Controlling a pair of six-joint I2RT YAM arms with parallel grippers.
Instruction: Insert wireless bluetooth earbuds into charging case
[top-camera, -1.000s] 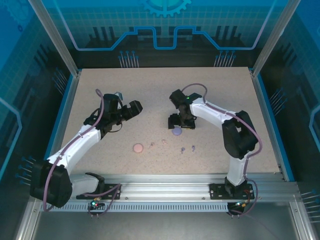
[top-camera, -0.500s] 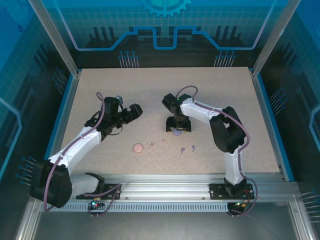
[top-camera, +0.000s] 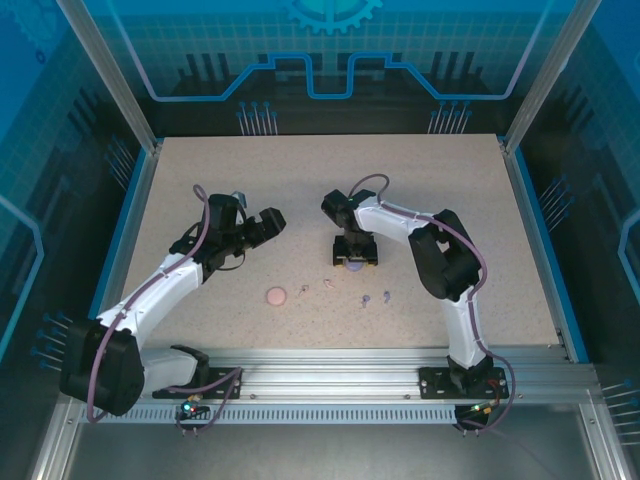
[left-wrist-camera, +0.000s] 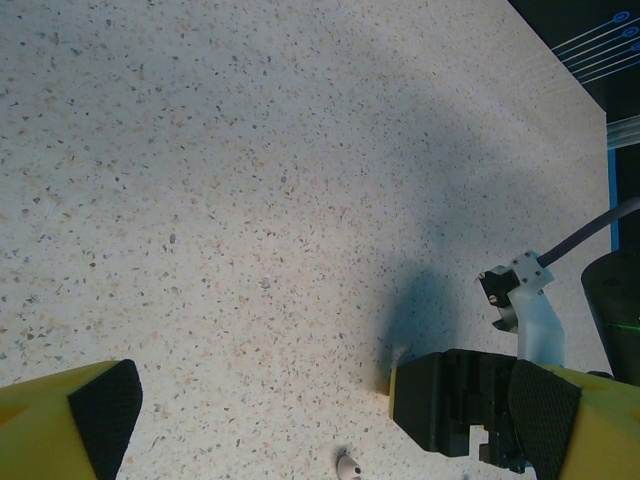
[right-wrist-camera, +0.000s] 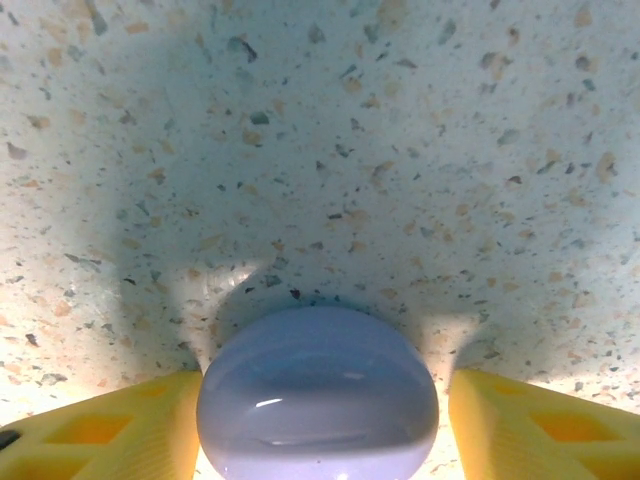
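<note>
The right gripper (right-wrist-camera: 322, 385), jaws wide, sat around the purple case (right-wrist-camera: 318, 410) at bottom middle. It likely needed to squeeze next. The left gripper (left-wrist-camera: 322, 412) gaped too.

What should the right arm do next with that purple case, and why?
Probably close the right gripper on the lavender case. The right wrist view shows its yellow fingers flanking the case, with a slim gap on one side, so it looks straddled but not yet clamped. A firm hold should steady it for opening.
</note>
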